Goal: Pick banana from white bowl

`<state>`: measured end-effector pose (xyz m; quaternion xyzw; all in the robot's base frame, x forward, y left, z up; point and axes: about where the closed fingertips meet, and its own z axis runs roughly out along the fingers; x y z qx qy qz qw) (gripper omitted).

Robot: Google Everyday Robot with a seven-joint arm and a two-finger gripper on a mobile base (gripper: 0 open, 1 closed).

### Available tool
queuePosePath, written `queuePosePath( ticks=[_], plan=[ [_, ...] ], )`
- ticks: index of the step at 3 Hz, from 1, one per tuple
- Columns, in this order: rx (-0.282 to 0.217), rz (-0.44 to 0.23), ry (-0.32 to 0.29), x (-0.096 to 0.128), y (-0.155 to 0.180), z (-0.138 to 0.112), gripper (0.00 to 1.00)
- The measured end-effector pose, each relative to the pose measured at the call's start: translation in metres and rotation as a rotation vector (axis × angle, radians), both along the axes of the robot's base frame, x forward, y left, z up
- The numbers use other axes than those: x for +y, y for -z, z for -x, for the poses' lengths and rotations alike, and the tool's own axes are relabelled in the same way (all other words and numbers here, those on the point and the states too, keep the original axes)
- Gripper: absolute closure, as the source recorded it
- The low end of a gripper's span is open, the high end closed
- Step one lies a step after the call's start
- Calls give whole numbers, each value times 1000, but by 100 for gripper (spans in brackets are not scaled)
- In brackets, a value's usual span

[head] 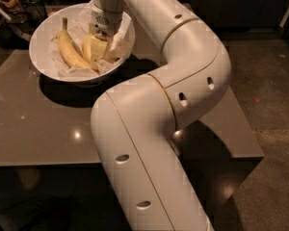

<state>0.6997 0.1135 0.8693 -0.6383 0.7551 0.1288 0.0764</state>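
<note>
The white bowl point(43, 37), wide and lined with crumpled white paper, stands at the back left of the table. Two yellow bananas lie in it. The shorter, straighter banana point(88, 49) lies in the middle of the bowl. The longer, curved one with a greenish stem point(67, 47) lies to its left. My gripper point(100, 46) reaches down into the bowl from above and sits right at the shorter banana, covering its right side. My white arm point(183, 66) bends across the middle of the view.
The bowl rests on a grey-brown table point(33, 124) with its front edge low in view and its right edge near the dark floor point(274, 119). Dark wire items point(31, 6) stand behind the bowl at the back left.
</note>
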Motion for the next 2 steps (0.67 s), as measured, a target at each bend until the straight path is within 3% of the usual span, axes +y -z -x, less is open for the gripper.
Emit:
queuePosePath(
  ticks=[2],
  plan=[
    [40, -9, 19, 4, 10, 1, 40]
  ],
)
